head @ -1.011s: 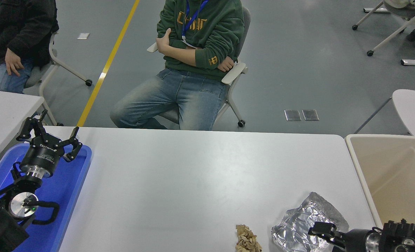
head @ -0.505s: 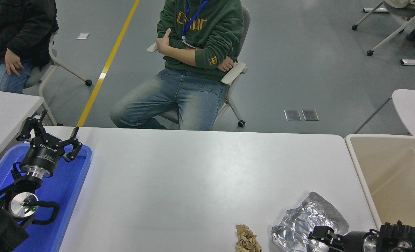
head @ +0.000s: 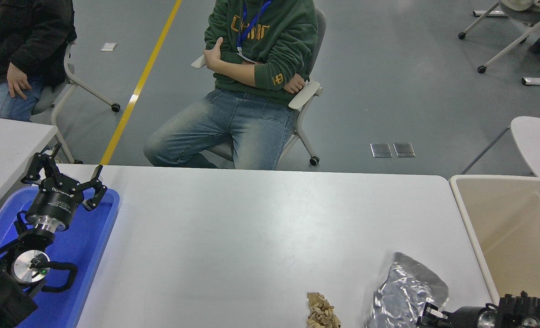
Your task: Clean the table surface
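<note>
the wide matte white-grey table surface [head: 261, 228] fills the middle of the view, and two pieces of litter sit on its near right part: a crumpled silver foil wrapper [head: 406, 289] and, just to its left, a small wad of crumpled brown paper [head: 322, 311]. the right gripper [head: 434, 315] enters low at the bottom right corner and sits against the near edge of the foil, which stands bunched up and partly folded over; whether its claw is clamped on the foil or merely beside it, i cannot tell, as the tips are cut off by the frame edge. the left gripper [head: 65, 175] is parked over a blue plastic tray [head: 88, 255] at the lower left, its fingers spread apart and empty. the step in hand looks like the pickup of the foil. the next move would call for a firm hold, a lift off the table, then a carry rightwards over the rim of the beige bin [head: 468, 218]; the brown wad would remain for after.
</note>
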`<state>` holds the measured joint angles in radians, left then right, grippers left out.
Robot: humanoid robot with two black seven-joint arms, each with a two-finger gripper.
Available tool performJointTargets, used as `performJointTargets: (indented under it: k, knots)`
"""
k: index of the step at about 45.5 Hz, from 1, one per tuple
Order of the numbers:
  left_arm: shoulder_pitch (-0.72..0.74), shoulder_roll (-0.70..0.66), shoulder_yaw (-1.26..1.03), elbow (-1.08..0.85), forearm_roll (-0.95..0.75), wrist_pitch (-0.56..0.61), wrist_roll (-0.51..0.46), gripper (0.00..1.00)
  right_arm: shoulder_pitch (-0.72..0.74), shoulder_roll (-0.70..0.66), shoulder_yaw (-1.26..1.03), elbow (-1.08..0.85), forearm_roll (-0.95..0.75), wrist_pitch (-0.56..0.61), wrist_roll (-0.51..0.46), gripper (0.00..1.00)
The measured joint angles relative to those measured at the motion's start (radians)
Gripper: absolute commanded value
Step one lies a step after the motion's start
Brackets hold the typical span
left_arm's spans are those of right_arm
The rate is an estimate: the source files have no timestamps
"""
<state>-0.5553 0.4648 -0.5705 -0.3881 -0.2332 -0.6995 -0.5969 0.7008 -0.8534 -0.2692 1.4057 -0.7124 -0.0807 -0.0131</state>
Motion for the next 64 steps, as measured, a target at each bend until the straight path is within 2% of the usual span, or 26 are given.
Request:
performJointTargets:
  k: [22, 34, 44, 64]
  knots:
    - [0.0, 0.0, 0.0, 0.0, 0.0, 0.0, 0.0, 1.0, 0.013, -0.06, -0.002, 0.039, 0.011, 0.016, 0.001, 0.0]
    - [0.0, 0.0, 0.0, 0.0, 0.0, 0.0, 0.0, 1.0, 0.081, -0.188, 0.007, 0.105, 0.012, 0.066, 0.002, 0.0]
    - [0.0, 0.0, 0.0, 0.0, 0.0, 0.0, 0.0, 1.0, 0.182, -0.351, 0.009, 0.168, 0.012, 0.161, 0.002, 0.0]
    - [0.0, 0.0, 0.0, 0.0, 0.0, 0.0, 0.0, 1.0, 0.438, -0.66, 0.02, 0.229, 0.002, 0.454, 0.002, 0.0]
